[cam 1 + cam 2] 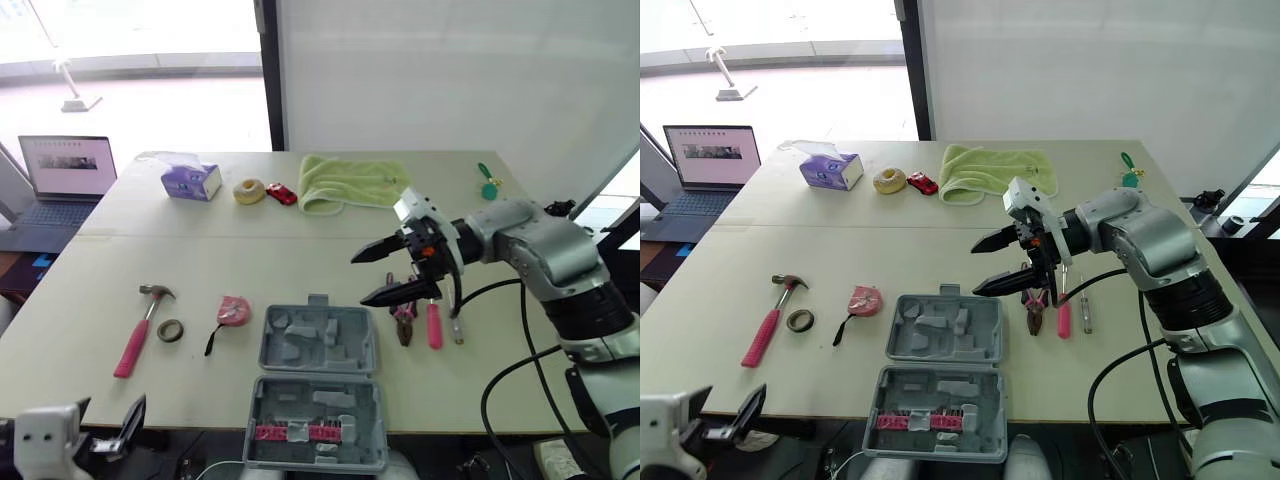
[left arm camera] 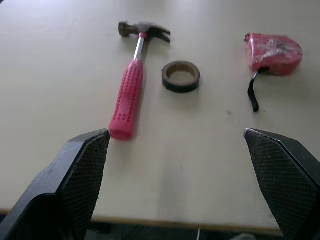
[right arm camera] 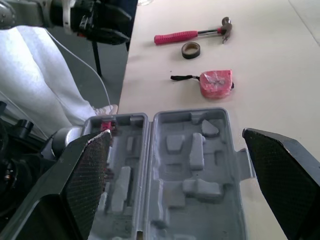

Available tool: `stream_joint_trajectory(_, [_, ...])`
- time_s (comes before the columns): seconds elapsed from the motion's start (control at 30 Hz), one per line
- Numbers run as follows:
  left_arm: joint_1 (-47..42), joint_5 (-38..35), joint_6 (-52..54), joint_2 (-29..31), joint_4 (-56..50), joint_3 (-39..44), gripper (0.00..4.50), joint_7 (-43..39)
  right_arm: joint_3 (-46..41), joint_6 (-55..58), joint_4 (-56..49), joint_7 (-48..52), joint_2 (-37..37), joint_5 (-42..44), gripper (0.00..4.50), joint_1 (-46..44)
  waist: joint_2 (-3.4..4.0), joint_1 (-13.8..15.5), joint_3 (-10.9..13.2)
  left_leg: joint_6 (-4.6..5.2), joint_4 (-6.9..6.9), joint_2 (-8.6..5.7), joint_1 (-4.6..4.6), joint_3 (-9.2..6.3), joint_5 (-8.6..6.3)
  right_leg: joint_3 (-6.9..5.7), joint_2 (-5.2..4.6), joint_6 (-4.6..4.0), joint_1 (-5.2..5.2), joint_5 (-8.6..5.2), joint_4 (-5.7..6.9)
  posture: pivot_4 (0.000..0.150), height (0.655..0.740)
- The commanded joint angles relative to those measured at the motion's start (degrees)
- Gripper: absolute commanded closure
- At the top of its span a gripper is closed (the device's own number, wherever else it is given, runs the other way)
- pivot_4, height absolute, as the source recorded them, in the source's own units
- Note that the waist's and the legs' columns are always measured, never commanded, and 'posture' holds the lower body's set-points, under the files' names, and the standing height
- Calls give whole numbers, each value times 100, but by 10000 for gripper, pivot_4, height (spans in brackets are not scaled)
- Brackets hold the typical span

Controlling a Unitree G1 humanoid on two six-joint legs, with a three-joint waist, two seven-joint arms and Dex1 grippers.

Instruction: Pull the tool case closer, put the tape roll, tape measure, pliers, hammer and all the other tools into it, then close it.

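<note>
The grey tool case (image 1: 318, 345) lies open at the table's front, and its nearer half (image 1: 316, 425) juts past the front edge. The pink-handled hammer (image 1: 140, 325), black tape roll (image 1: 170, 330) and pink tape measure (image 1: 233, 310) lie left of the case. Pliers (image 1: 404, 322), a pink screwdriver (image 1: 434, 326) and a thin screwdriver (image 1: 457, 327) lie to its right. My right gripper (image 1: 360, 278) hovers open above the case's far right corner, holding nothing. My left gripper (image 2: 176, 134) is open, low off the table's front left edge, facing the hammer (image 2: 131, 90) and the tape roll (image 2: 181, 76).
Along the far side stand a tissue box (image 1: 192, 182), a beige doughnut, a red toy car (image 1: 282, 193), a green towel (image 1: 350, 180) and a green tag (image 1: 488, 185). A laptop (image 1: 65, 170) sits off the table's left.
</note>
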Motion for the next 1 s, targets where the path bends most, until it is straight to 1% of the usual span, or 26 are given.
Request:
stream_joint_trajectory(0.03, [-660, 83, 936, 361, -139, -151, 0, 572, -93, -42, -270, 65, -53, -36, 544, 12, 1, -9, 0, 0, 0, -1, 0, 0, 0, 1, 1, 7, -3, 4, 4, 1500, 7400])
stream_joint_trajectory(0.07, [-862, 114, 1190, 445, -82, -186, 2490, 708, -114, -48, -254, 66, -73, -57, 140, 12, 2, -13, 0, 0, -1, -1, 1, 0, 0, 1, 2, 17, -4, 10, 8, 1500, 7400])
stream_joint_trajectory(0.13, [-1398, 230, 1720, 802, 40, -550, 8463, 770, -172, -112, -71, 77, -179, -163, 0, -15, 2, -15, 0, 0, 0, -9, 4, 0, 1, 2, 7, 22, -7, 12, 14, 1500, 7400])
stream_joint_trajectory(0.17, [-1710, 273, 1916, 948, 153, -701, 13002, 792, -186, -173, 22, 74, -255, -253, 0, -16, 2, -12, 0, 0, 0, -12, 6, 0, 1, 2, 7, 22, -6, 13, 18, 1500, 7400])
stream_joint_trajectory(0.23, [-2114, 331, 2128, 1100, 345, -814, 23947, 859, -209, -249, 84, 82, -353, -367, 0, 13, 3, -6, 0, -1, 0, -14, 8, -1, 1, 2, 10, 22, -4, 13, 19, 1500, 7400])
stream_joint_trajectory(0.33, [-2556, 314, 2269, 1147, 687, -902, 23947, 830, -295, -188, 18, 47, -418, -372, 0, 90, 3, -21, 0, -2, -2, -15, 9, 0, 2, 4, 10, 23, -4, 14, 17, 1500, 7400])
stream_joint_trajectory(0.43, [-2781, 414, 2265, 1122, 936, -989, 23947, 873, -354, -109, -102, -26, -425, -366, 0, 176, 3, -69, 0, -4, -4, -11, 9, 0, 0, 6, 13, 24, -9, 14, 19, 1500, 7400])
stream_joint_trajectory(0.63, [-3348, 658, 2120, 1069, 1667, -1237, 23947, 942, -513, 159, -409, -233, -439, -280, 0, 338, 3, -25, 0, -6, -1, -8, 10, -1, 1, 7, 16, 21, -7, 16, 21, 1500, 7400])
stream_joint_trajectory(0.83, [-3501, 863, 1990, 995, 2186, -1315, 23947, 982, -559, 192, -467, -325, -479, -326, 0, 388, 3, -26, 0, -6, -2, -8, 10, 0, 1, 7, 16, 21, -8, 16, 20, 1500, 7400])
stream_joint_trajectory(1.0, [-3534, 959, 1658, 977, 2503, -1422, 23947, 804, -595, 209, -489, -413, -502, -314, 0, 423, 3, -14, 0, -6, -2, -8, 10, 0, 1, 7, 16, 21, -8, 16, 20, 1500, 7400])
